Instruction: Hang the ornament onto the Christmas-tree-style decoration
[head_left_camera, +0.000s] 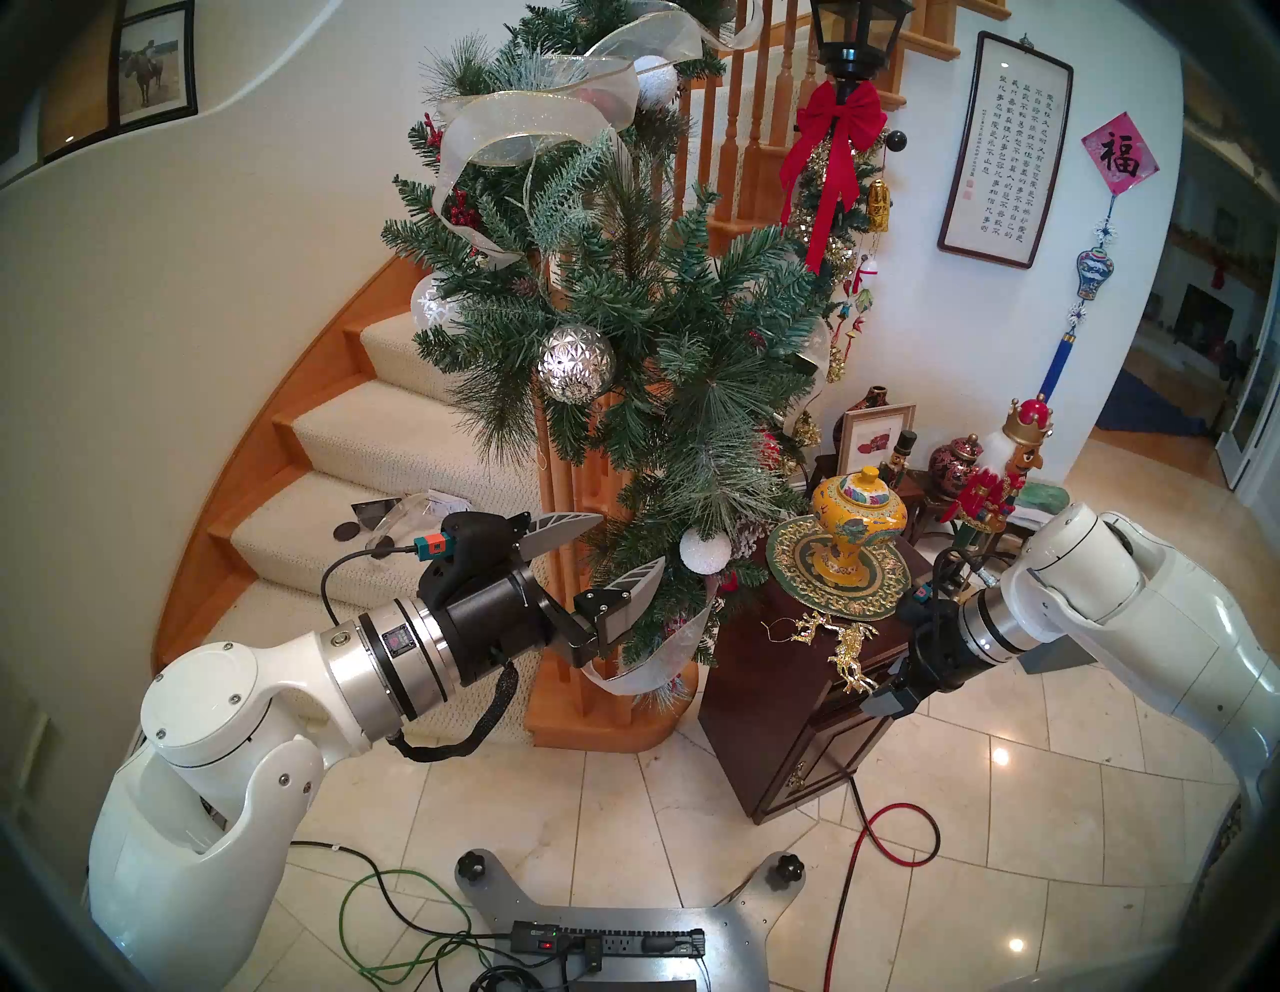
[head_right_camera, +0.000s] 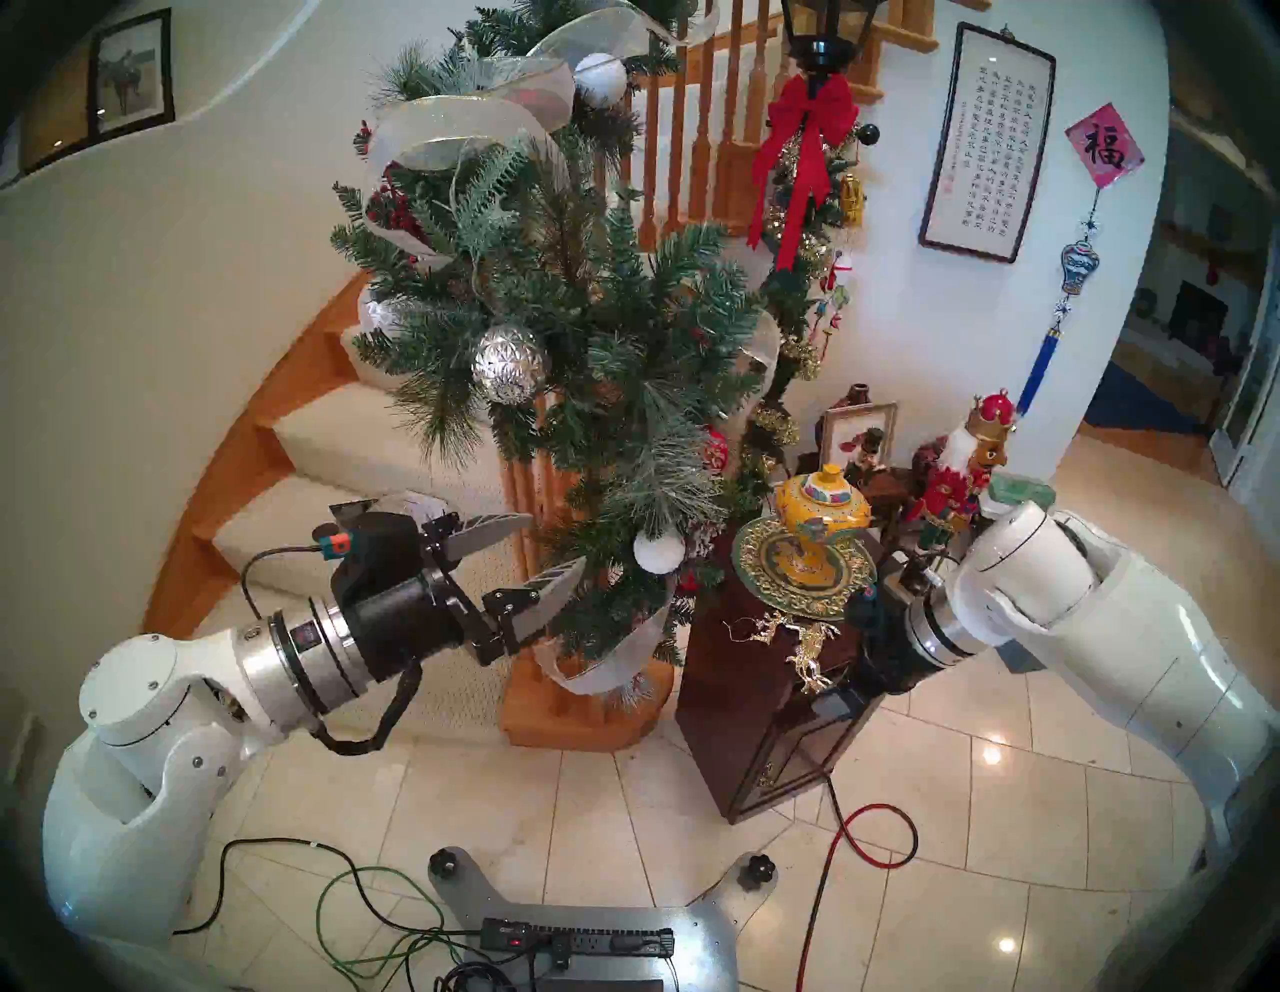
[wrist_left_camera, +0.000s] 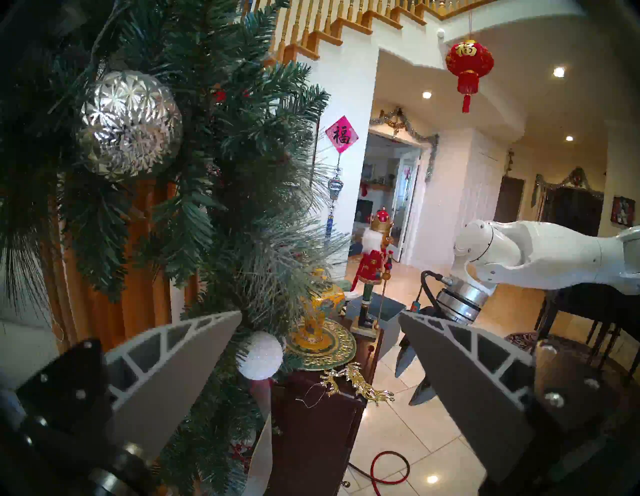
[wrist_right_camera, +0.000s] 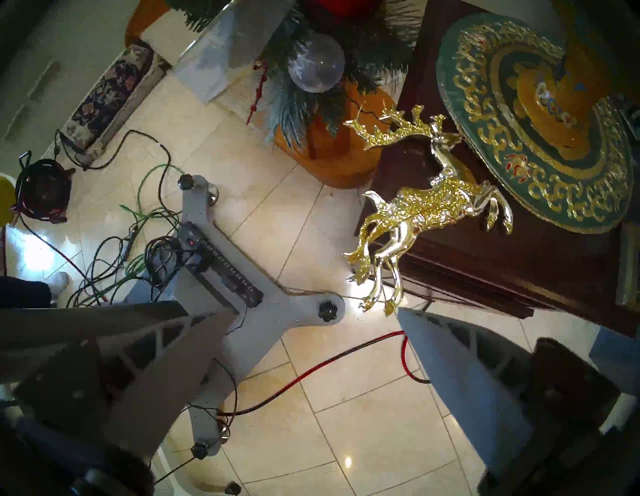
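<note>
The ornament (head_left_camera: 848, 648), a shiny gold reindeer, lies on the dark cabinet's top, and its lower end droops over the front edge (wrist_right_camera: 426, 207). A thin string loop trails from its upper end toward the garland. The Christmas-tree-style decoration (head_left_camera: 644, 332) is a bushy green garland with sheer ribbon, wound down the stair post left of the cabinet. My right gripper (wrist_right_camera: 317, 311) is open and points down at the floor just beside the ornament's hanging end (wrist_left_camera: 360, 384), holding nothing. My left gripper (head_left_camera: 630, 542) is open against the garland's lower branches, level with a white snowy ball (head_left_camera: 705, 551).
A yellow lidded vase (head_left_camera: 859, 526) stands on a green-gold plate (head_left_camera: 796, 561) right behind the ornament. Nutcracker figures (head_left_camera: 997, 478) crowd the table behind. A faceted silver ball (head_left_camera: 577, 364) hangs in the garland. A red cable (head_left_camera: 893, 831) and my base (head_left_camera: 609, 935) lie on the tiled floor.
</note>
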